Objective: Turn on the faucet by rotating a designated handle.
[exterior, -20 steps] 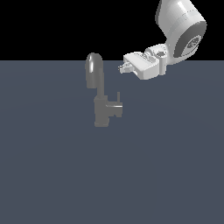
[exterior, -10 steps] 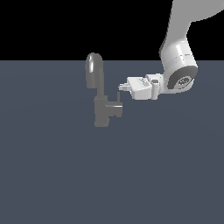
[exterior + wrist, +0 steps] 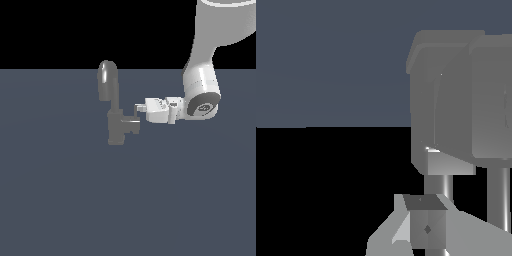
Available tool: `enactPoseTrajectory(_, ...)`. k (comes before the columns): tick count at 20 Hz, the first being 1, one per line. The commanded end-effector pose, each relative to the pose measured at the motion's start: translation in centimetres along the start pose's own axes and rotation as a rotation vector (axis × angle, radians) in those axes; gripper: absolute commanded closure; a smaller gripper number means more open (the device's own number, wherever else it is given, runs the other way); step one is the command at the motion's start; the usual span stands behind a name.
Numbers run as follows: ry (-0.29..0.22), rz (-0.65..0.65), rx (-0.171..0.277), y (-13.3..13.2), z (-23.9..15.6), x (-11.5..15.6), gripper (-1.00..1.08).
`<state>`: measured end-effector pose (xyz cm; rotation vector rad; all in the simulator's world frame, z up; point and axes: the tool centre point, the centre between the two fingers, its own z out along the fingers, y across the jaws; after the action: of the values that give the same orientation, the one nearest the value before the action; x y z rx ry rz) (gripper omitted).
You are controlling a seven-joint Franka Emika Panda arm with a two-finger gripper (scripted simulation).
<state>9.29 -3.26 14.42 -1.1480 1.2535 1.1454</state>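
On the dark grey floor (image 3: 60, 200), claw (image 3: 137, 107) reaches the faucet's (image 3: 112, 105) handle (image 3: 133, 124).

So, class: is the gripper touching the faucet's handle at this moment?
Cannot tell. In the exterior view the gripper overlaps the top of the handle, so no gap or contact shows plainly; the wrist view is too close to settle it.

A flat, matte slate-blue surface (image 3: 60, 200) fills the lower part of the exterior view, uniform in tone and without markings. Above its straight far edge lies a plain black background (image 3: 75, 30). In the wrist view the same slate-blue surface (image 3: 331, 60) meets the black background (image 3: 316, 190) along a level line.
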Motion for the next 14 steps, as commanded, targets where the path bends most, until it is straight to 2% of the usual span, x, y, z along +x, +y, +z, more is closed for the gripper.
enactPoseTrajectory(1,-0.003,0.002,0.004,-0.1,0.0,0.1,1.08)
enactPoseTrajectory(4,-0.003,0.002,0.003,0.0,0.0,0.1,1.08)
enactPoseTrajectory(14,-0.003,0.002,0.004,2.4,0.1,-0.5,1.08)
